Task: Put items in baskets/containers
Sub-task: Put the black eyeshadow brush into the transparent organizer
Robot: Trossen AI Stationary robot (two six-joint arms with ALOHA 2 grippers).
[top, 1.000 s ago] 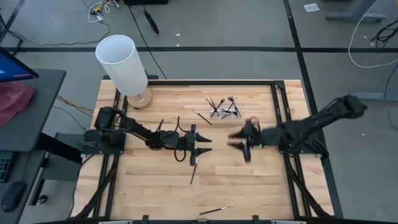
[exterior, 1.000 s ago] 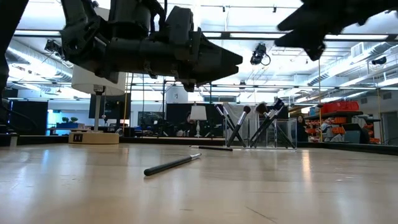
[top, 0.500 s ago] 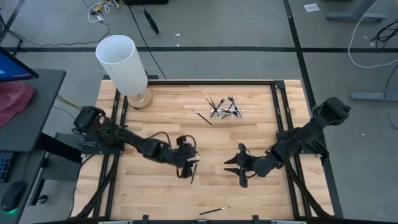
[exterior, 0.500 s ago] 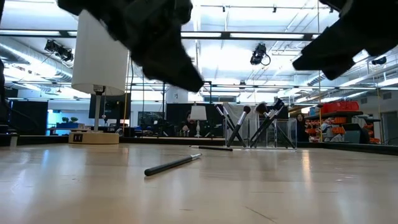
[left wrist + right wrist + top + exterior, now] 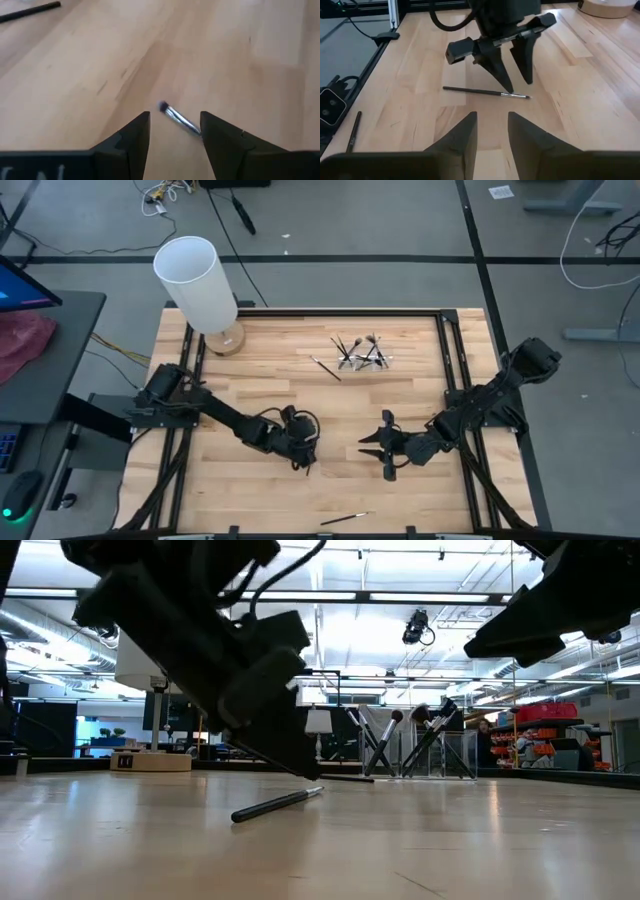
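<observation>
left pincer [image 5: 512,75] apart over brush [image 5: 485,92] | right pincer [image 5: 383,450] apart nearby

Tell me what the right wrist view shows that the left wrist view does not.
Only the right wrist view shows the left end effector from outside, open above a brush on the table, and that brush's whole length. Only the left wrist view shows its bristle tip close up. Both show that brush and a second brush farther off.
</observation>
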